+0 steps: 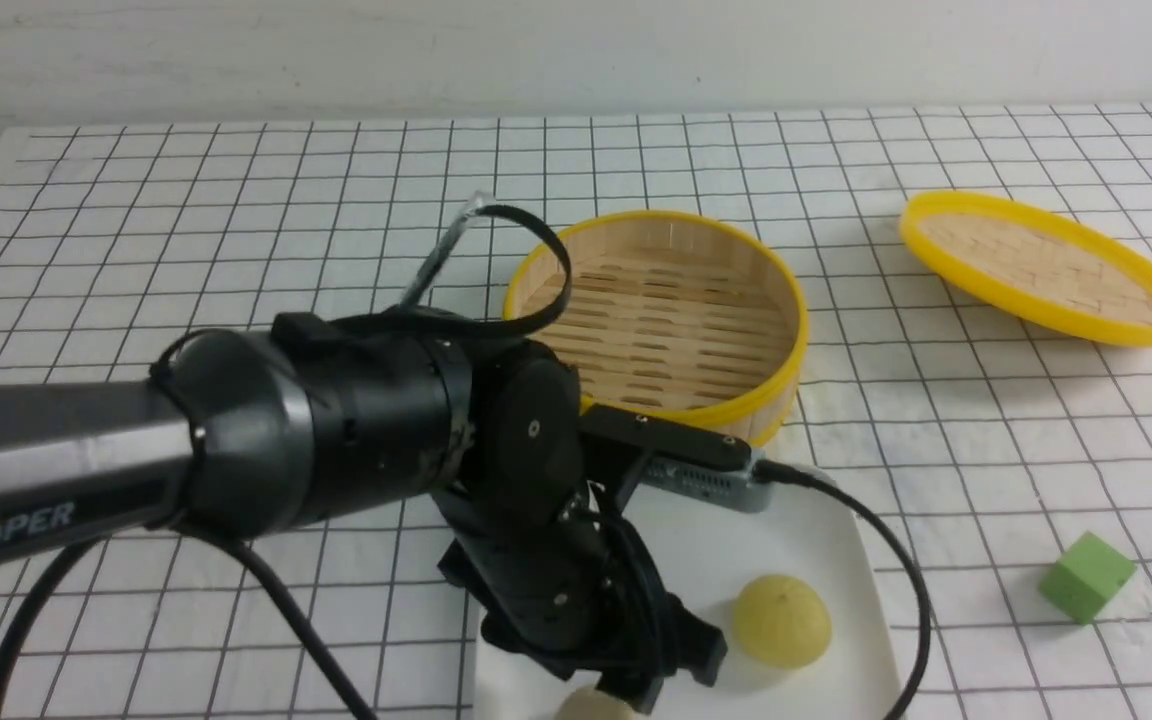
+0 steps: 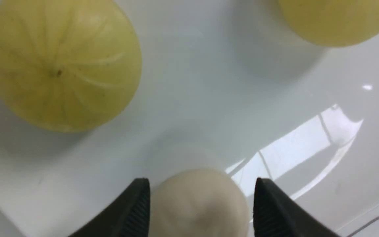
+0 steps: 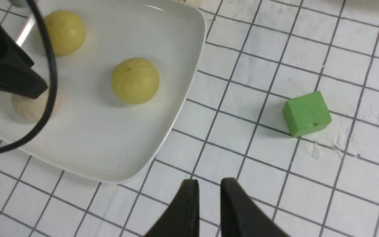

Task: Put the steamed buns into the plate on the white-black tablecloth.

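The left gripper (image 2: 201, 181) is straddling the beige-white bun (image 2: 197, 207) sitting on the plate (image 2: 209, 82) beside two yellow buns (image 3: 135, 80), jaws hugging it, pinching or freed unclear; next probably spreading wider, lifting straight.

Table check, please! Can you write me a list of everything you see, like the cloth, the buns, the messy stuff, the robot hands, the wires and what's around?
Surface: white-black tablecloth, covering the table.
Job's things: plate holds yellow bun, second yellow bun and beige bun.
Clutter: empty steamer basket; lid lying apart from it; green cube beside the plate.
Grippers: left gripper over the plate, jaws either side of the beige bun, grip unclear; right gripper over the cloth, jaws almost shut, empty.
Cables: black cable loops over the plate.
Surroundings: pale wall; nothing else seen.
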